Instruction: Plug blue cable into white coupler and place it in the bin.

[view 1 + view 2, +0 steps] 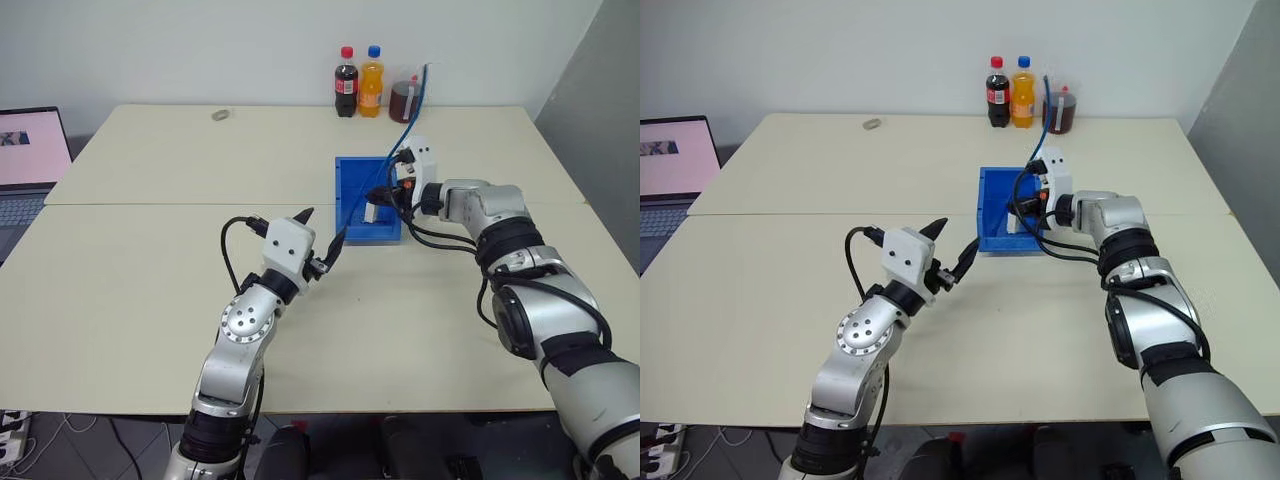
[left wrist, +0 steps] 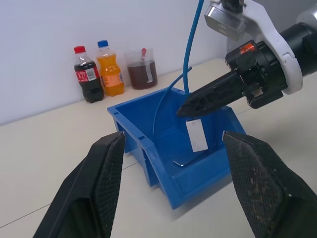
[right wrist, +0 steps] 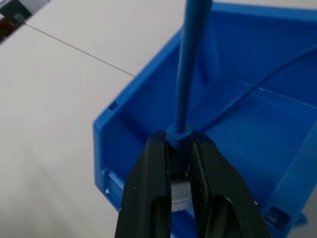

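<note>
The blue bin stands mid-table, a little to the right. My right gripper hovers over it, shut on the plug end of the blue cable. From there the cable rises toward the back of the table, and a thin loop of it drops into the bin. The white coupler hangs just below the right fingertips inside the bin, apparently joined to the plug. My left gripper is open and holds nothing. It is raised above the table just short of the bin's front left corner and points at it.
A cola bottle, an orange bottle and a jug of brown liquid stand at the table's back edge. A small grey ring lies at the back left. An open laptop sits off the table's left side.
</note>
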Robot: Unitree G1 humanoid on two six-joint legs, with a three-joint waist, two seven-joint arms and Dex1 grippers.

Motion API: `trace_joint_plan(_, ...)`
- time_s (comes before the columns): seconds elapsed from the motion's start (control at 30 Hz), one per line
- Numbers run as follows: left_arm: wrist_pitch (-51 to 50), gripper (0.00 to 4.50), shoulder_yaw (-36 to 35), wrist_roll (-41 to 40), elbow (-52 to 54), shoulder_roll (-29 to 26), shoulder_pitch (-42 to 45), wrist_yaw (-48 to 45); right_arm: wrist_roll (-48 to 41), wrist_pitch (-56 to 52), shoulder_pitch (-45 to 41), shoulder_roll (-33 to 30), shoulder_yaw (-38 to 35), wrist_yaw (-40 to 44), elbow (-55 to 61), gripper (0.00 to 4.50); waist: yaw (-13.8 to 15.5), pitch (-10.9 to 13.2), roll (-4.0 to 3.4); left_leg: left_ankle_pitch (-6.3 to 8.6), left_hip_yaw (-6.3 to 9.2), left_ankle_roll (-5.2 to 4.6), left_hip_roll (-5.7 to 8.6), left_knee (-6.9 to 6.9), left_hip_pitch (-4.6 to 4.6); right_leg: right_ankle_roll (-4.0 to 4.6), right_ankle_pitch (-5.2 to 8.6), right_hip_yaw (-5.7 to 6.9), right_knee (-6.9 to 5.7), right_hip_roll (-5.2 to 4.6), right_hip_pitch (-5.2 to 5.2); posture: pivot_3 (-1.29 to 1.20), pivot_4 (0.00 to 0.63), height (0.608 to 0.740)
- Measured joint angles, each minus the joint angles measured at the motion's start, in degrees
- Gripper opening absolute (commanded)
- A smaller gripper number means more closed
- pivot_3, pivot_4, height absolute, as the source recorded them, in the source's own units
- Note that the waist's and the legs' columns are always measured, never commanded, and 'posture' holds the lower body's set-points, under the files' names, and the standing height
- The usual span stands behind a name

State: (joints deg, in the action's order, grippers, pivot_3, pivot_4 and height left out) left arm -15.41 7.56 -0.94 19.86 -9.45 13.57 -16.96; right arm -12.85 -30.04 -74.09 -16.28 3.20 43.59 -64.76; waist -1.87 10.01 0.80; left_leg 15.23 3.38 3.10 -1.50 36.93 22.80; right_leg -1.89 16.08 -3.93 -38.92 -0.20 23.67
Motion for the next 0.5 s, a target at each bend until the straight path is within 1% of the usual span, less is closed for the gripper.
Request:
trace_joint_plan(0.03, -0.12, 3.28, -0.06, 0.0, 0.0, -0.04, 0.02, 0.03, 0.41, 0.9, -0.92, 0.43, -0.62, -0.3, -2.13, 0.92, 0.0, 0.0, -0.01, 0.0, 0.0, 0.0, 0.01, 0.02, 0.0, 0.0, 0.0, 0.0, -0.03, 0.0, 0.0, 0.0, 0.15, 0.74)
trace_joint_plan(0.07, -0.13, 3.28, -0.05, 0.0, 0.0, -0.03, 0.09, 0.03, 0.45, 1.15, -1.23, 0.57, -0.94, -0.31, -2.77, 1.05, 0.01, 0.0, 0.0, 0.0, 0.0, 0.0, 0.01, 0.02, 0.0, 0.0, 0.0, 0.0, -0.03, 0.0, 0.0, 0.0, 0.15, 0.74)
trace_joint_plan(0.1, -0.12, 3.28, -0.06, 0.0, -0.01, -0.02, 0.28, 0.04, 0.58, 1.72, -1.74, 0.76, -1.49, -0.22, -3.72, 1.29, 0.0, 0.0, -0.01, 0.0, 0.01, 0.0, 0.01, 0.03, 0.0, 0.0, 0.0, 0.01, -0.04, 0.01, 0.0, 0.0, 0.15, 0.74)
trace_joint_plan(0.13, -0.11, 3.28, -0.06, 0.01, -0.01, -0.02, 0.45, 0.05, 0.83, 2.05, -2.11, 0.91, -1.86, -0.2, -4.28, 1.63, 0.0, 0.0, -0.01, 0.0, 0.01, 0.0, 0.02, 0.03, 0.0, -0.01, 0.0, 0.01, -0.04, 0.01, 0.0, 0.0, 0.15, 0.74)
trace_joint_plan(0.17, -0.1, 3.28, -0.04, 0.0, -0.02, 0.05, 0.67, 0.05, 0.98, 2.37, -2.61, 1.06, -2.06, -0.2, -4.84, 1.8, 0.0, 0.0, -0.01, 0.0, 0.01, 0.0, 0.01, 0.04, 0.0, -0.01, 0.0, 0.01, -0.05, 0.01, 0.0, 0.0, 0.15, 0.74)
trace_joint_plan(0.2, -0.07, 3.28, -0.02, 0.0, -0.03, 0.19, 0.83, 0.05, 1.43, 2.83, -3.15, 1.21, -2.15, -0.24, -5.44, 2.17, 0.0, 0.0, -0.01, 0.0, 0.01, 0.0, 0.01, 0.03, -0.01, -0.01, 0.0, 0.01, -0.05, 0.01, 0.0, 0.0, 0.15, 0.74)
trace_joint_plan(0.23, -0.05, 3.28, 0.01, 0.01, -0.13, 0.26, 0.99, 0.06, 1.7, 3.31, -3.54, 1.34, -2.39, -0.44, -5.7, 2.45, 0.01, 0.0, -0.01, 0.0, 0.0, 0.0, 0.01, 0.03, 0.0, -0.01, 0.0, 0.01, -0.05, 0.01, 0.0, 0.0, 0.15, 0.74)
trace_joint_plan(0.27, -0.06, 3.28, 0.03, 0.01, -0.23, 0.29, 1.14, 0.06, 1.86, 3.49, -3.72, 1.42, -2.64, -0.78, -5.86, 2.63, 0.01, 0.0, -0.01, 0.0, 0.01, 0.0, 0.01, 0.03, 0.0, -0.01, 0.0, 0.01, -0.05, 0.01, 0.0, 0.0, 0.15, 0.74)
trace_joint_plan(0.4, 0.24, 3.28, 0.23, 0.01, -0.28, 0.66, 1.94, 0.05, 2.63, 4.59, -4.39, 1.59, -4.39, -3.27, -6.81, 3.63, 0.02, 0.0, -0.01, 0.0, 0.0, 0.0, 0.01, 0.03, 0.0, -0.01, -0.01, 0.0, -0.05, 0.0, 0.0, 0.0, 0.15, 0.74)
trace_joint_plan(0.43, 0.39, 3.28, 0.39, 0.01, -0.36, 0.66, 1.94, 0.05, 2.7, 4.77, -4.48, 1.56, -4.54, -3.94, -6.99, 3.82, 0.02, 0.0, -0.01, 0.0, -0.01, 0.0, 0.01, 0.03, 0.0, 0.0, -0.01, -0.01, -0.06, 0.0, 0.0, 0.0, 0.15, 0.74)
trace_joint_plan(0.5, 0.66, 3.28, 0.64, 0.01, -0.81, 0.71, 2.01, 0.03, 2.99, 5.78, -4.69, 1.51, -4.99, -5.04, -7.15, 3.82, 0.02, 0.0, -0.01, 0.0, 0.0, 0.0, 0.01, 0.03, 0.0, 0.0, -0.01, 0.0, -0.06, 0.01, 0.0, 0.0, 0.15, 0.74)
